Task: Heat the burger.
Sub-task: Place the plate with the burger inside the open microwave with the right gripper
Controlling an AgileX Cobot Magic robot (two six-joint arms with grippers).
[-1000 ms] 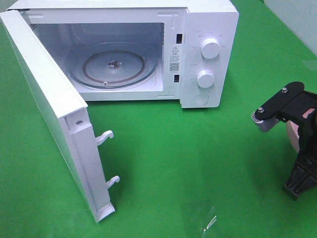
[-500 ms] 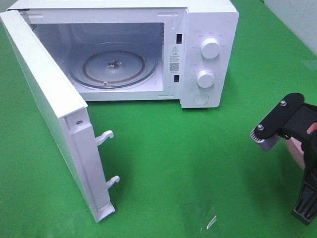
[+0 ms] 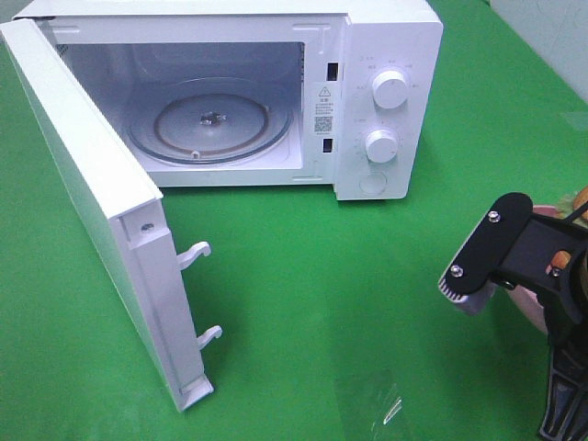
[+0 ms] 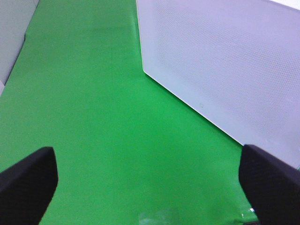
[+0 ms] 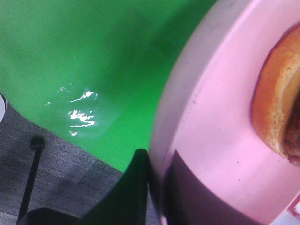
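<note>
The burger (image 5: 276,108) lies on a round pink plate (image 5: 211,122); only the golden-brown edge of its bun shows in the right wrist view. My right gripper (image 5: 157,187) is shut on the plate's rim. In the exterior high view that gripper (image 3: 542,294) is at the right edge, with a sliver of the pink plate (image 3: 525,306) behind it. The white microwave (image 3: 386,55) stands at the back with its door (image 3: 92,202) swung wide open and its glass turntable (image 3: 209,119) bare. My left gripper (image 4: 150,187) is open over the green cloth beside the door's outer face.
The microwave door (image 4: 225,65) juts out toward the front left, with two latch hooks (image 3: 195,253) on its edge. A green cloth (image 3: 322,294) covers the table. A scrap of clear film (image 3: 386,409) lies near the front edge.
My right gripper has moved with the pink plate toward the front and slightly left. The microwave and the left gripper have not moved.
</note>
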